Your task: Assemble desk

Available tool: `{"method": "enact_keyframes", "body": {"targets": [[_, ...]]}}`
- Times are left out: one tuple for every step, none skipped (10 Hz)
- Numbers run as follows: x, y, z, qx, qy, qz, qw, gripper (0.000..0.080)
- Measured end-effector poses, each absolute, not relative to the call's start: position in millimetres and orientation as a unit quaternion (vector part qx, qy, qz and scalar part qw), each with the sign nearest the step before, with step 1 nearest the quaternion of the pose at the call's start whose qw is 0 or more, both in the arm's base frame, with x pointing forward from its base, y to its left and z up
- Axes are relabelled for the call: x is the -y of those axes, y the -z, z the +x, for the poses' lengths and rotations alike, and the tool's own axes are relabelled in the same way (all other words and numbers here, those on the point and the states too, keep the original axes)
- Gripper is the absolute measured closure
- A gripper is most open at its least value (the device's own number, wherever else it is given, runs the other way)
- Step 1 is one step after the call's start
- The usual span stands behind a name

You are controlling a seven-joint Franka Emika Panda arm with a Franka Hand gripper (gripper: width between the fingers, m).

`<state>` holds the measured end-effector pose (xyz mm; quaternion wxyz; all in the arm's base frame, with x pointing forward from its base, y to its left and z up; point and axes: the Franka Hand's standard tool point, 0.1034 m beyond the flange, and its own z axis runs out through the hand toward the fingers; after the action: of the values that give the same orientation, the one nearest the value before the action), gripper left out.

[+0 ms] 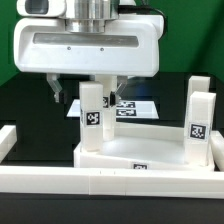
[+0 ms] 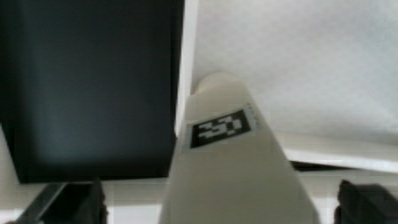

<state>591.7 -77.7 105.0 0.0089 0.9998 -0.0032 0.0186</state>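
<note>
The white desk tabletop [image 1: 140,152] lies flat behind the near border rail. Two white tagged legs stand upright on its corners at the exterior view's left. My gripper [image 1: 85,95] is directly above one of these legs, open, with one dark finger on each side of its top and a gap on both sides. In the wrist view the leg [image 2: 228,160] rises between the fingertips [image 2: 79,203], with the gripper [image 2: 222,206] straddling it and the tabletop [image 2: 302,70] beneath. Two more tagged legs [image 1: 203,125] stand upright at the exterior view's right.
The marker board [image 1: 132,108] lies on the black table behind the tabletop. The long white border rail [image 1: 110,188] runs along the front and turns up the exterior view's left [image 1: 6,140]. Black table surface [image 2: 89,80] shows beside the tabletop.
</note>
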Motion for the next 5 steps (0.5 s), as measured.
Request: {"method": "enact_keyframes", "body": {"targets": [[77.9,-105.3,591.4,-0.034,-0.017,0.999,0.012,0.015],[76.6,-105.4,591.0,-0.061,-0.016,0.998,0.013,0.015],[76.3,-105.9,591.1,-0.086,-0.016,0.996,0.015,0.0249],[75.6,-105.6,591.1,-0.078,-0.016,0.997,0.015,0.0249],[76.4,-105.4,590.9,-0.077,-0.015,0.997,0.015,0.0388]]}}
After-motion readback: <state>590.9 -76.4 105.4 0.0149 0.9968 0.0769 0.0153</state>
